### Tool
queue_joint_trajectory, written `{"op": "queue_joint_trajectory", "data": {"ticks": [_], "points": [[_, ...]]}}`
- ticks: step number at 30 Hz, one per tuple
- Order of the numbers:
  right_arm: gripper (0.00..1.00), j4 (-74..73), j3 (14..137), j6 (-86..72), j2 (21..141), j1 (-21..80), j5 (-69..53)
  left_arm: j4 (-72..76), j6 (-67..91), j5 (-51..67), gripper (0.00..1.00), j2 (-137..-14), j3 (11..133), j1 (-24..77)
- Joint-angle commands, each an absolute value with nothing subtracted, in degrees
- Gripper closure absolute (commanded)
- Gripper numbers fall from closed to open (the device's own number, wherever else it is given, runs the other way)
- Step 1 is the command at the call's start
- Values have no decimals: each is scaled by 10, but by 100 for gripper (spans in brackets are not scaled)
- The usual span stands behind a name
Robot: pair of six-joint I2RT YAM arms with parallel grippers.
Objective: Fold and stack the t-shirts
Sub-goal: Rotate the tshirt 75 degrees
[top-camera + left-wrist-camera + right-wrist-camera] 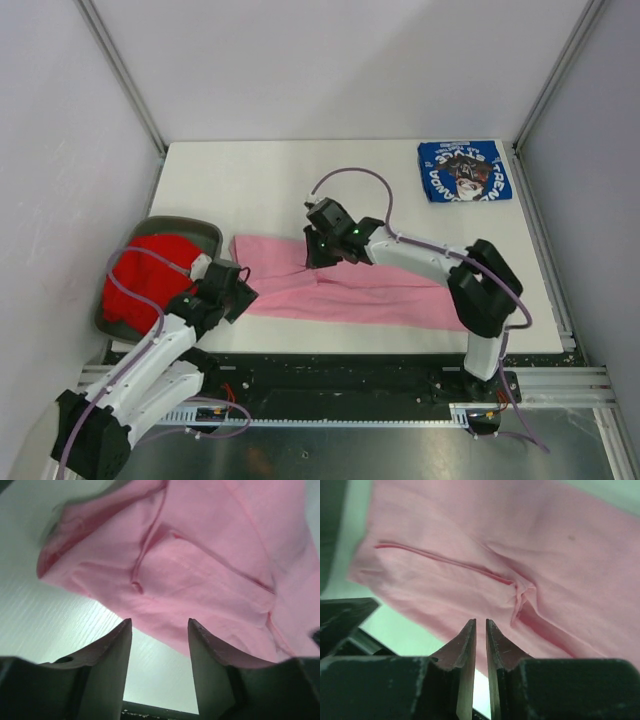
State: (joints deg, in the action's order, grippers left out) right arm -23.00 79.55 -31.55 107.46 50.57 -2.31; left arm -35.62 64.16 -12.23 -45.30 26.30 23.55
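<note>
The light pink t-shirt (pixel 350 285) lies as a long folded strip across the middle of the table. It fills the left wrist view (pixel 200 565) and the right wrist view (pixel 470 545). My left gripper (pixel 243 291) is open and empty at the shirt's near left end; in its own view (pixel 160 622) bare table shows between the fingers. My right gripper (pixel 316 257) hovers over the shirt's far edge with its jaws nearly together and nothing between them (pixel 480 621). The blue printed t-shirt (pixel 463 170) lies folded at the back right. The red t-shirt (pixel 150 280) sits in the grey bin.
The grey oval bin (pixel 205 232) stands at the table's left edge, just behind my left arm. Frame posts rise at the back corners. The table's near edge runs just below the pink shirt.
</note>
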Motion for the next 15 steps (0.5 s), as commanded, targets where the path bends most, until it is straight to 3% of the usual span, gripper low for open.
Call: {"op": "queue_joint_trajectory", "data": {"ticks": [1, 15], "points": [[82, -257, 801, -315, 994, 509, -10, -378, 777, -178, 45, -455, 246, 261], [83, -291, 752, -301, 893, 491, 0, -362, 886, -206, 35, -504, 245, 267]]}}
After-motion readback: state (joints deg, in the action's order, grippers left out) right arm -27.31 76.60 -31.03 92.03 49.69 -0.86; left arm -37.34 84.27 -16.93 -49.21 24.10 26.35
